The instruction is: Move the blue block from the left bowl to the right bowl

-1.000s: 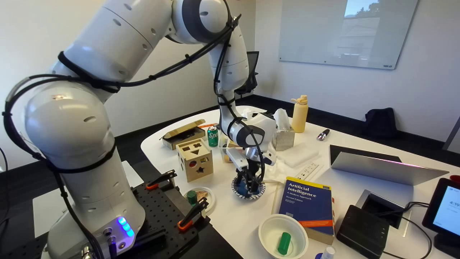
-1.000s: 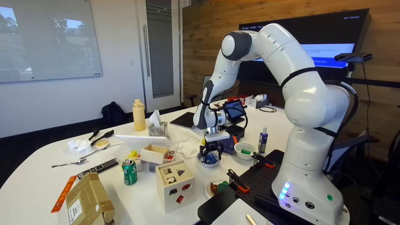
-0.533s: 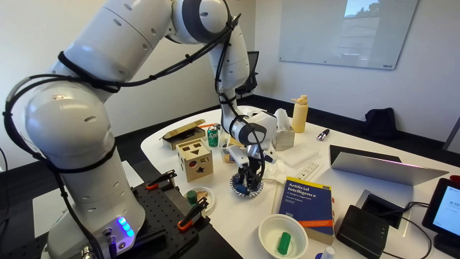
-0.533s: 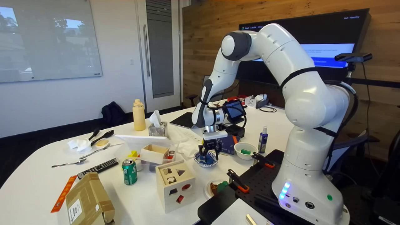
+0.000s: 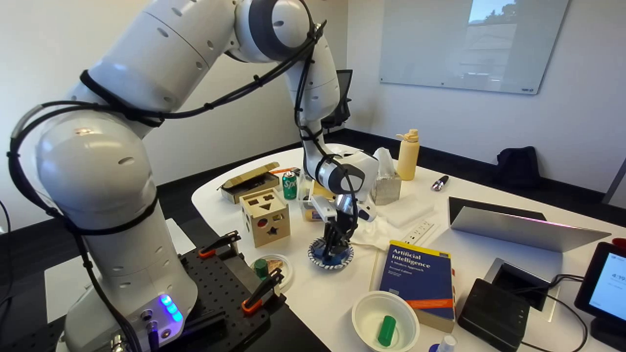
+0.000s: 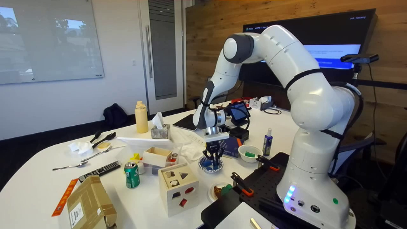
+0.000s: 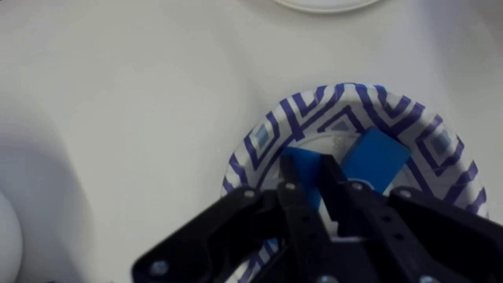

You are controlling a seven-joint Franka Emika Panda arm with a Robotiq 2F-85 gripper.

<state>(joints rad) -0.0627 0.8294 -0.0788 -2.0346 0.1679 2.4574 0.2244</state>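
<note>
Low inside the left bowl [image 7: 285, 106], a small round bowl with a blue-and-white pattern, is my gripper [image 7: 307, 160]. Its fingertips have come in on both sides of a blue block [image 7: 304, 155], and no gap shows between pads and block at the tips. A second blue block [image 7: 375, 159] lies in the same bowl, just right of the fingers in the wrist view. The right bowl [image 5: 368, 315], plain white, stands apart from the gripper and holds a green block [image 5: 386, 331]. Both bowls show in both exterior views.
A thick blue book [image 5: 415, 274] lies beside the white bowl. Near the patterned bowl stand a wooden shape-sorter box [image 6: 178, 187] and a small plate [image 6: 210, 191] with green and brown pieces. Clamps [image 6: 243, 184] rise at the base's edge, and a spray bottle [image 6: 267, 142] stands behind.
My gripper's fingers have gone from wide apart to closed around a blue block, and the hand has sunk a little. The patterned bowl has shifted slightly.
</note>
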